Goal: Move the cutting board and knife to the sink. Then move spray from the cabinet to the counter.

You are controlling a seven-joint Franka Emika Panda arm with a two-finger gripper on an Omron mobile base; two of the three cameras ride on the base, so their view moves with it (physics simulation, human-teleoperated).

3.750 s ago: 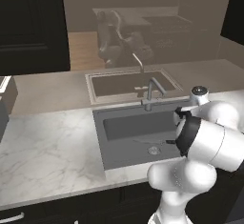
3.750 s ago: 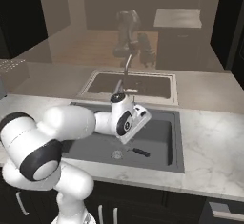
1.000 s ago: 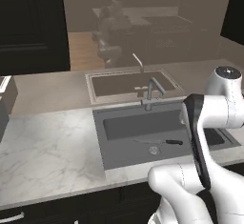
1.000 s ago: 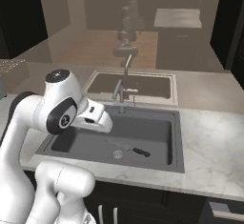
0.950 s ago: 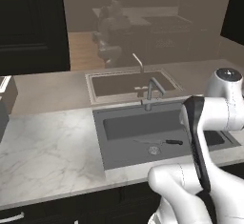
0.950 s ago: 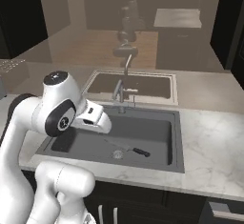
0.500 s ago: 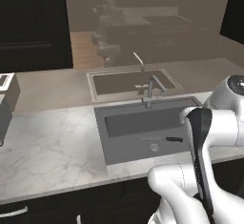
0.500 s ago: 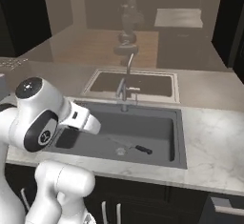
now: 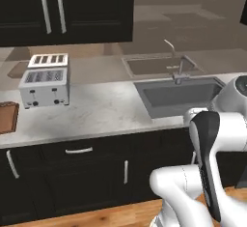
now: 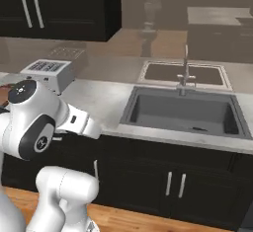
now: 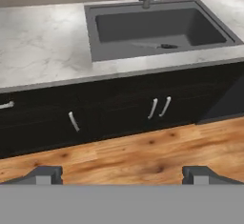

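Gripper (image 11: pixel 122 173) hangs above counter height, fingers spread wide, nothing btwn them. Past it, the counter (image 9: pixel 96 110) edge, then the sink (image 11: pixel 157 27) w/ the knife (image 11: pixel 164 46) lying in the basin. Board (image 9: pixel 7 117) sits at the counter's far left end, beside the toaster (image 9: pixel 44 80), apart from it. Risk: arm is folded back, so swinging over toward the board could clip the counter edge or toaster. Spray is probably behind the cabinet (image 9: pixel 62 8) doors.

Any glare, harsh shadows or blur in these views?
Left base view: even light, no glare on the counter. Right base view: the sink basin is uniformly dim, the wall behind mirrors the faucet. Hand view: soft and slightly blurry, the knife faint in the sink.
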